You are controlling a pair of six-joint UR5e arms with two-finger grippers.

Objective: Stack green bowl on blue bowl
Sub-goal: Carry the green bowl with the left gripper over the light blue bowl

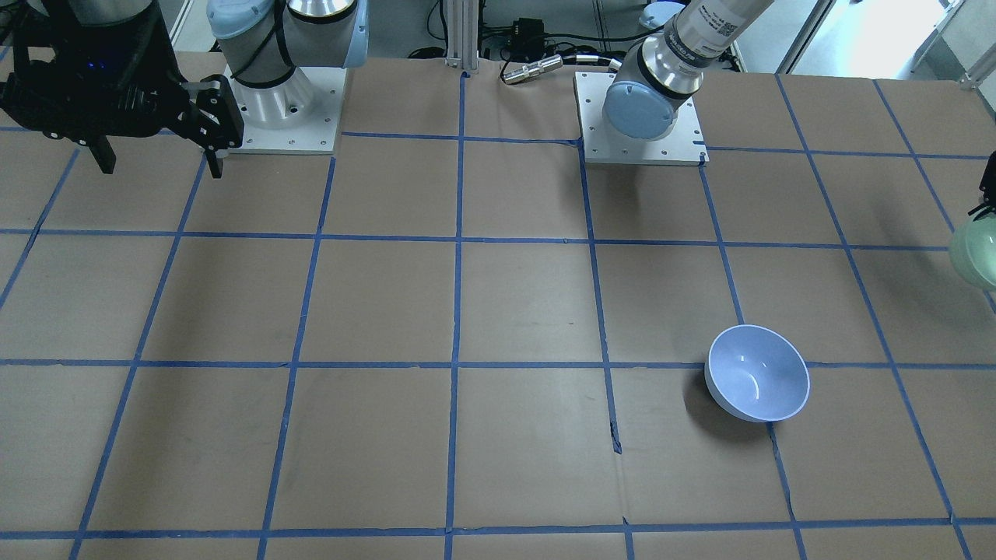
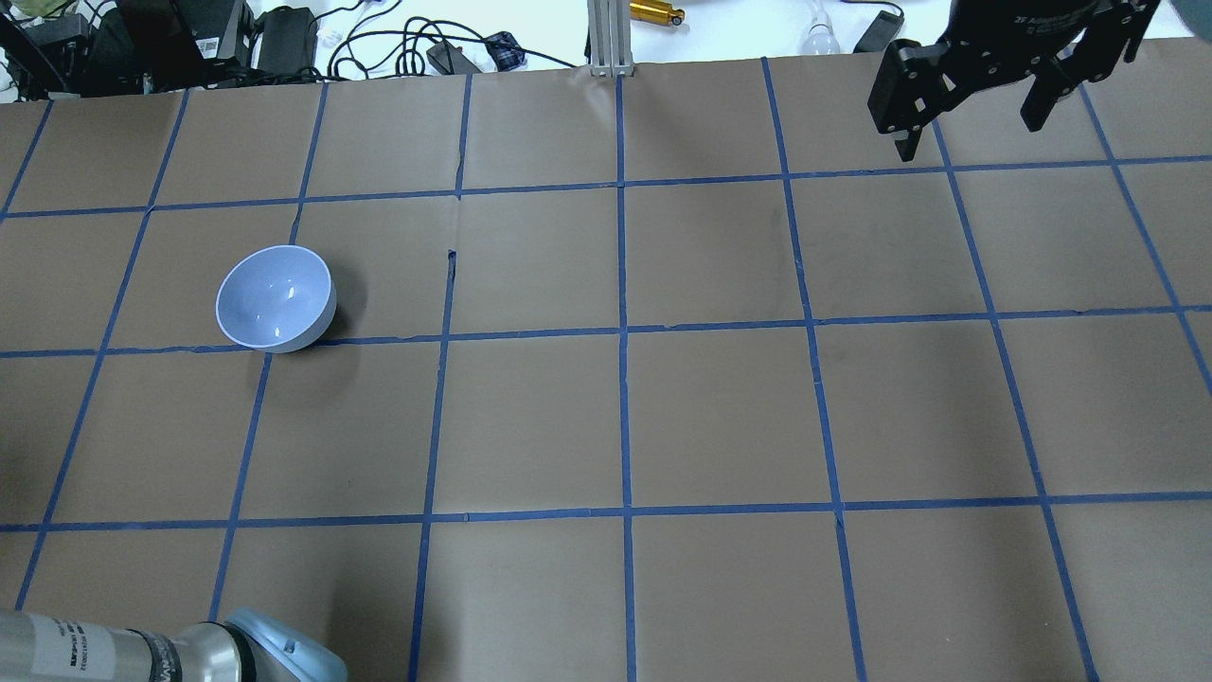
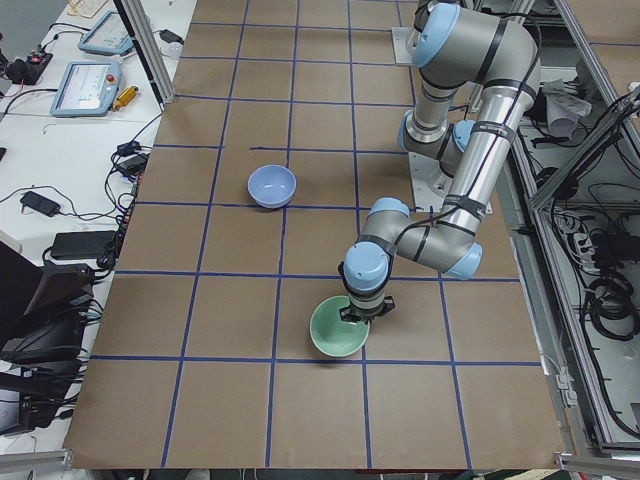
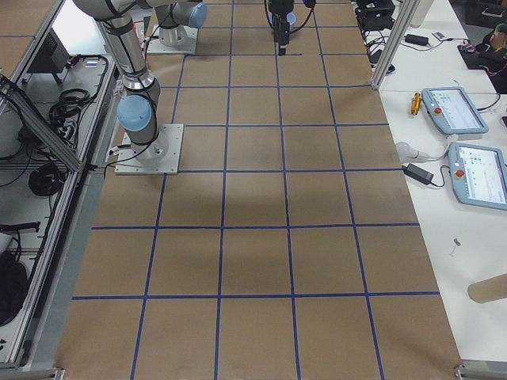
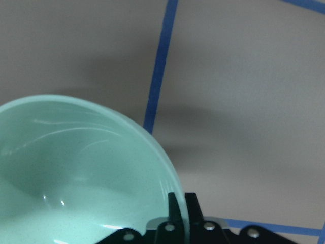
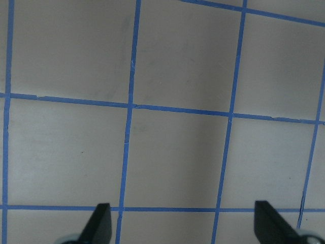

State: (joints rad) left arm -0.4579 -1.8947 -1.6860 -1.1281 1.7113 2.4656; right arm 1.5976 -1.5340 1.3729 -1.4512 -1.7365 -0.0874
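Note:
The green bowl (image 3: 338,332) is a pale mint bowl near the table's left end, cut off at the right edge of the front-facing view (image 1: 977,253). My left gripper (image 5: 180,202) is shut on its rim, one finger inside and one outside, and it also shows in the exterior left view (image 3: 361,312). The bowl (image 5: 76,173) hangs tilted, its shadow on the paper beyond it. The blue bowl (image 2: 275,298) stands upright and empty on the table, apart from the green one (image 1: 757,373) (image 3: 271,185). My right gripper (image 2: 971,118) is open and empty, high over the right side (image 1: 159,159) (image 6: 184,226).
The table (image 2: 625,407) is covered in brown paper with a blue tape grid. The two arm bases (image 1: 284,101) (image 1: 640,117) stand on white plates at the robot's edge. Cables and power bricks (image 2: 284,43) lie beyond the far edge.

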